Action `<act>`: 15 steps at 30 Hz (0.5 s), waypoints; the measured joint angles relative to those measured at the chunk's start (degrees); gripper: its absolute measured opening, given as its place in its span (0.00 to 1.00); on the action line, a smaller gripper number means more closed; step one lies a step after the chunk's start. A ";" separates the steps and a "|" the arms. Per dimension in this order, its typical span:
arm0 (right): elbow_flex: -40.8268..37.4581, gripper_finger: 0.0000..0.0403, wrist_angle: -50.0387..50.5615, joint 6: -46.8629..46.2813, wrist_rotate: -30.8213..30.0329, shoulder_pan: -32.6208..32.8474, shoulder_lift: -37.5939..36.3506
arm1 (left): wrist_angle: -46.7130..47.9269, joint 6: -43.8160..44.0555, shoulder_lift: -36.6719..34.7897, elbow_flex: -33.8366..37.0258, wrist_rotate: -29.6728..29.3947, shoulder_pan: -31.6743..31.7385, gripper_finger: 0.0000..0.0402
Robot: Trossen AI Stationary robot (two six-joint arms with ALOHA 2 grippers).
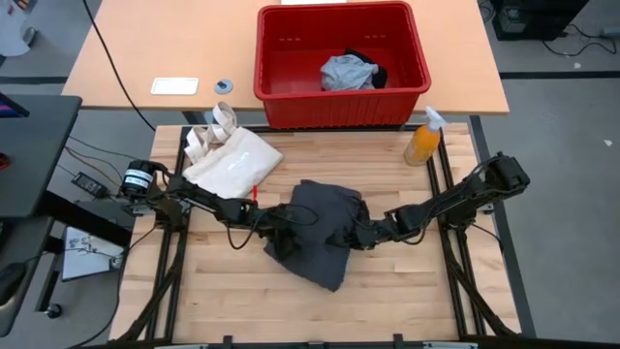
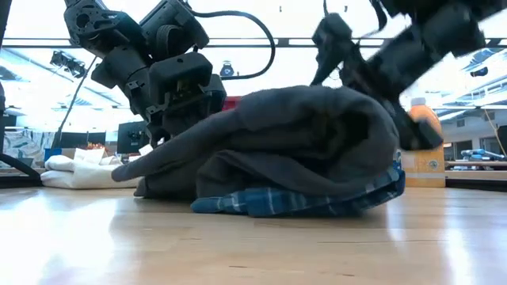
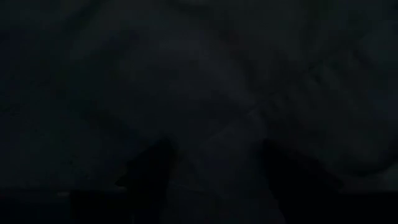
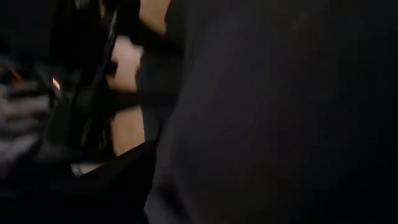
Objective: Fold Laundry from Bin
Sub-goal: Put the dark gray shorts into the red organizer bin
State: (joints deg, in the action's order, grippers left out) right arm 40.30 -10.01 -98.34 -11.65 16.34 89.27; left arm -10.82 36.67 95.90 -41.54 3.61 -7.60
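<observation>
A dark charcoal-grey garment (image 1: 325, 233) lies heaped at the middle of the table, on top of a blue-and-white plaid shirt (image 2: 301, 204) whose edge shows under it. My left gripper (image 1: 281, 221) is at the heap's left side, slanting down, open, with charcoal cloth (image 3: 217, 124) filling its wrist view. My right gripper (image 1: 356, 233) is at the heap's right side, also slanting down and open; charcoal cloth (image 4: 280, 124) is close in front of it. The red bin (image 1: 291, 58) stands at the far edge with a light grey piece (image 1: 347, 73) and a black piece (image 1: 375, 72) inside. My left gripper has its two fingers (image 3: 149, 171) apart with a ridge of the charcoal cloth (image 3: 217, 162) between them, coming at the heap from the table's left and slanting down. Whether the fingers touch the cloth, I cannot tell. My right gripper is at the heap's right edge; touch does not show.
A cream-white tote bag (image 1: 232, 160) lies at the table's far left, close behind my left arm. An orange spray bottle (image 1: 423, 141) stands at the far right, by the bin's corner. The near half of the wooden table (image 1: 320, 310) is bare.
</observation>
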 joint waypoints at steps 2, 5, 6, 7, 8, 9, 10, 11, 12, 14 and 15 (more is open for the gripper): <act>-3.18 0.86 -4.72 -1.23 -3.65 -0.27 0.97 | -0.41 0.05 0.00 0.04 -0.34 0.02 0.64; -4.38 0.86 -9.10 -1.14 -7.33 -2.13 3.19 | -1.28 0.12 0.00 0.08 -0.95 0.02 0.64; -4.36 0.86 -9.33 -0.16 -7.79 -2.87 3.88 | -1.70 0.29 0.00 0.11 -0.95 0.02 0.64; -4.03 0.86 -9.42 1.08 -8.07 -3.55 4.96 | -1.99 0.27 0.00 0.11 -0.95 0.02 0.64; -3.45 0.85 -9.99 2.36 -8.20 -4.16 6.07 | -2.12 0.25 0.00 0.11 -0.95 0.00 0.64; -3.08 0.84 -10.88 3.79 -8.09 -4.64 6.85 | -2.31 0.26 0.00 0.11 -0.91 0.02 0.64; -2.65 0.82 -11.24 5.37 -8.11 -5.24 7.60 | -2.57 0.24 0.00 0.11 -0.93 0.00 0.64; -2.01 0.80 -11.43 6.60 -8.07 -5.79 8.13 | -2.81 0.06 0.00 0.11 -0.91 -0.02 0.64; -1.71 0.76 -11.46 7.20 -7.43 -6.39 8.24 | -2.99 -0.09 0.00 0.11 -0.70 -0.02 0.64; -1.45 0.66 -11.28 7.48 -6.69 -7.39 8.22 | -3.07 0.28 0.00 -0.17 0.41 0.00 0.64; -1.36 0.60 -11.30 7.66 -6.67 -7.67 8.17 | -3.09 0.80 -0.06 -0.43 1.15 0.01 0.64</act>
State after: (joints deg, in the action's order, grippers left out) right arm 38.94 -21.31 -90.68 -18.32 8.66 97.44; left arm -13.91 37.47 95.84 -41.97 4.76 -7.58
